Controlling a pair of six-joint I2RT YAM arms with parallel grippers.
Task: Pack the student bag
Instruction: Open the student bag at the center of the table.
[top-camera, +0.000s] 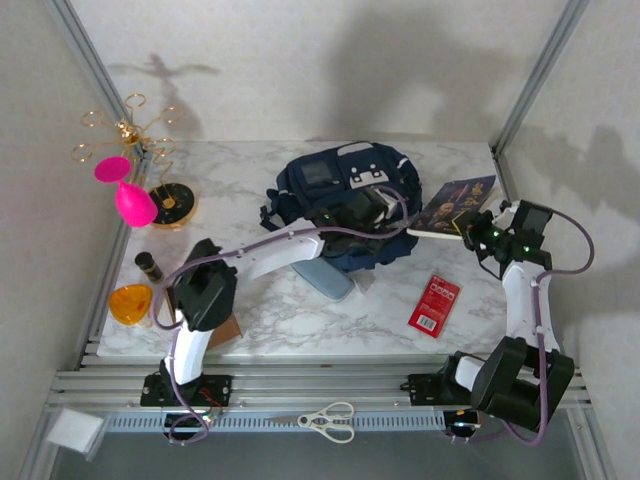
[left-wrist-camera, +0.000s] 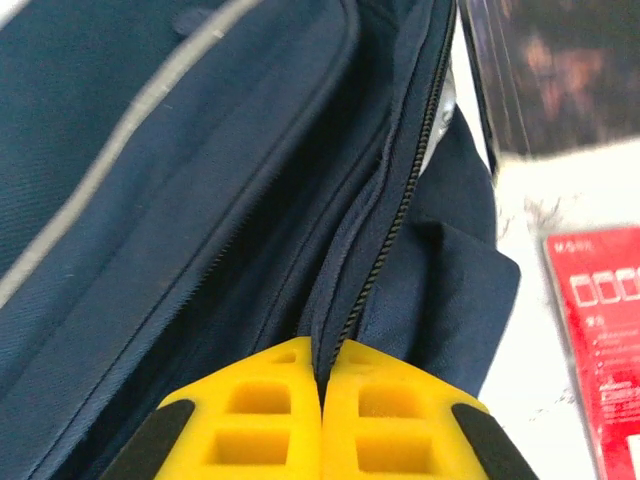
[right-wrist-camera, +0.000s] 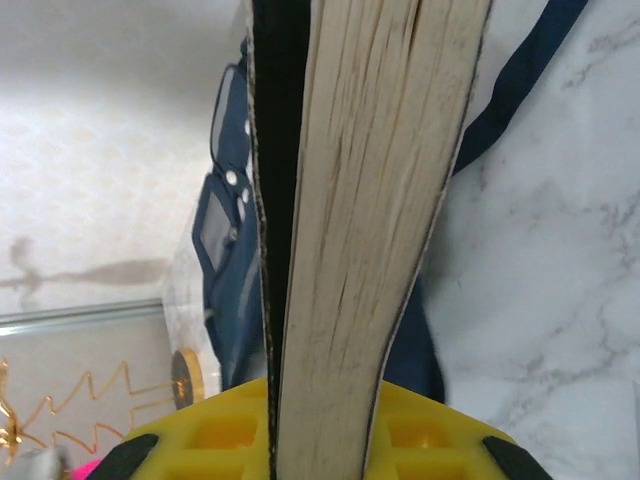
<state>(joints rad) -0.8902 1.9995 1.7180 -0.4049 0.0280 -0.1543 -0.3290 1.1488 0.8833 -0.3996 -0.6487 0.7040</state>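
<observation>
Closed left end effector (left-wrist-camera: 322, 385) pinching student bag (left-wrist-camera: 200, 200) fabric, right end effector (right-wrist-camera: 320, 410) clamped on book (right-wrist-camera: 370, 200)

Navy student bag (top-camera: 305, 205) lies slumped mid-table, zipper (left-wrist-camera: 400, 200) apparently partly open.

The white marble-patterned tabletop (top-camera: 290, 325) is carrying plenty: a large navy-blue fabric backpack (top-camera: 330, 185) is sitting at back centre, a grey-blue pencil case (top-camera: 328, 277) is lying just before it, a flat red packet (top-camera: 434, 304) is resting to the right, and a small orange dish (top-camera: 130, 302) and short dark cylinder (top-camera: 149, 265) are sitting near the left edge.
</observation>
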